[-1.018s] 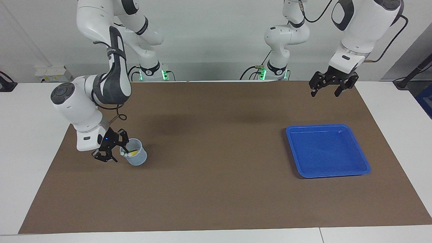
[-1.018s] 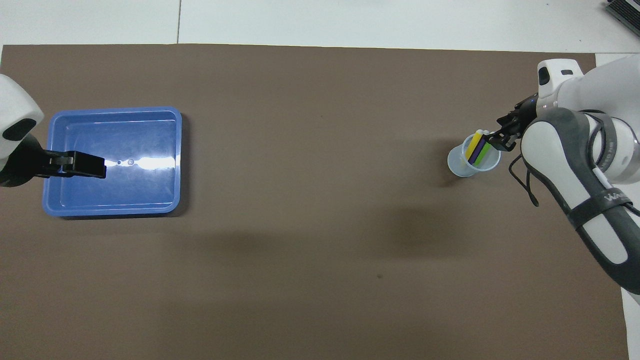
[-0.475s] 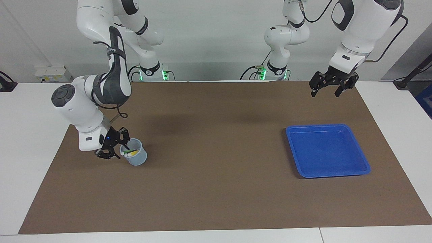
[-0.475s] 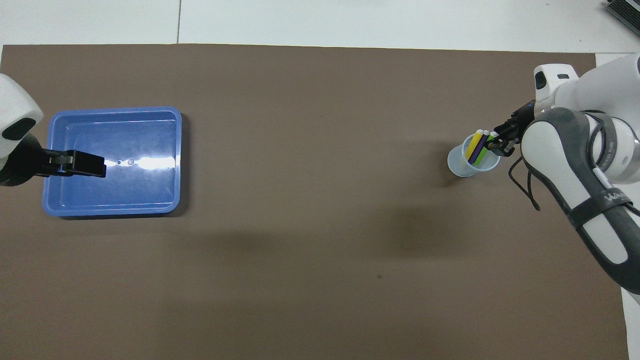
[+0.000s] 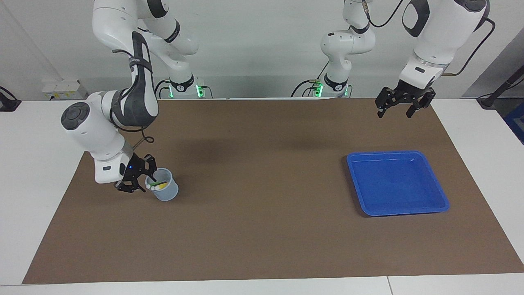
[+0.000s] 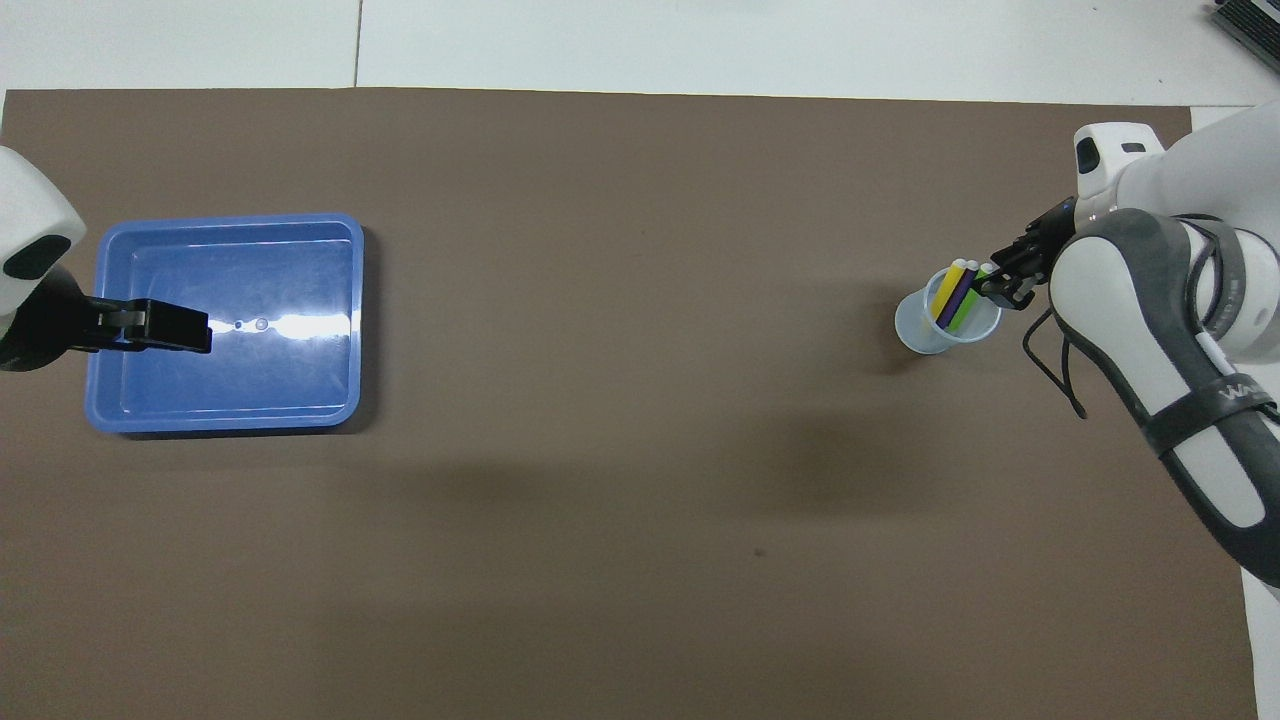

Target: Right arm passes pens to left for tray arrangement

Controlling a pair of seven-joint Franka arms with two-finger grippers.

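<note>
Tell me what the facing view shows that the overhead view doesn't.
Only the facing view: both arm bases, the wall, and the left end effector raised above the tray, open. Only the overhead view: yellow, purple and green pens told apart in the cup. Both: the empty tray and the right end effector at the cup's rim.

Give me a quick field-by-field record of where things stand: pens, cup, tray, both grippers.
pens: green, yellow and purple, all standing tilted in the cup, white tips up
cup: upright on the mat, toward the right arm's end
tray: nothing in it, toward the left arm's end
right gripper: at the cup's rim, by the pen tips; grip not confirmed
left gripper: open, waiting in the air above the tray
handover: not yet begun
</note>
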